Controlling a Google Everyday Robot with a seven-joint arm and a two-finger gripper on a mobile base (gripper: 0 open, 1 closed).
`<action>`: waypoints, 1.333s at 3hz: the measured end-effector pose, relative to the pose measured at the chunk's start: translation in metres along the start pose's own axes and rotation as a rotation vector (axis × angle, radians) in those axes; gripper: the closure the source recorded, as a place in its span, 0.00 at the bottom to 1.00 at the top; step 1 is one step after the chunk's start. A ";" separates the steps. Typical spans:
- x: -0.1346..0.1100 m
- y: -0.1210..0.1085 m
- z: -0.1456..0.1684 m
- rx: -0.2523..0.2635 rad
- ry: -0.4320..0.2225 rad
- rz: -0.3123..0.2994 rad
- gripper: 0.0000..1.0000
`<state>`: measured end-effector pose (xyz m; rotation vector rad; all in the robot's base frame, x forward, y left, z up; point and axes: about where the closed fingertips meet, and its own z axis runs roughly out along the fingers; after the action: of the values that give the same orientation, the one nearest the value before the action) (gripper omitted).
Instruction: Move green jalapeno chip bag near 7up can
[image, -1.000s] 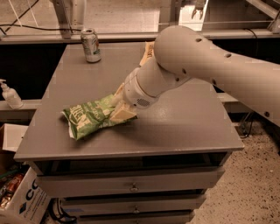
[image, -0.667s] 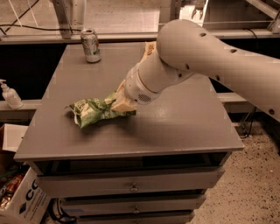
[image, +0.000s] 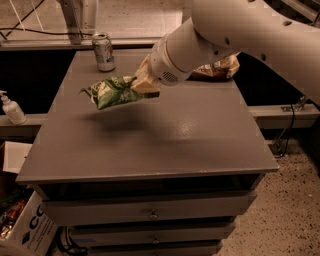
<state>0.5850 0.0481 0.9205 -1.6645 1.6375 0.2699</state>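
Note:
The green jalapeno chip bag (image: 112, 91) hangs in the air above the left half of the grey table (image: 165, 145), casting a shadow below it. My gripper (image: 141, 83) is shut on the bag's right end, its cream fingers (image: 145, 86) pinching it. The 7up can (image: 104, 51) stands upright at the table's back left corner, a short way behind and left of the bag. My white arm (image: 235, 35) reaches in from the upper right.
A brown-and-cream chip bag (image: 220, 67) lies at the back right, partly hidden by my arm. A white pump bottle (image: 11, 107) stands on a ledge left of the table. Drawers (image: 150, 212) sit under the tabletop. A box (image: 25, 232) is on the floor at lower left.
The bag has been lifted off the table and carried back toward the can. My arm has moved up and back with it.

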 end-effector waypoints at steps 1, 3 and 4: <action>0.000 0.000 0.000 0.000 0.000 0.000 1.00; 0.002 -0.038 0.001 0.062 -0.002 -0.110 1.00; 0.007 -0.076 0.002 0.092 0.003 -0.174 1.00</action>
<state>0.6571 0.0346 0.9422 -1.7246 1.4741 0.1034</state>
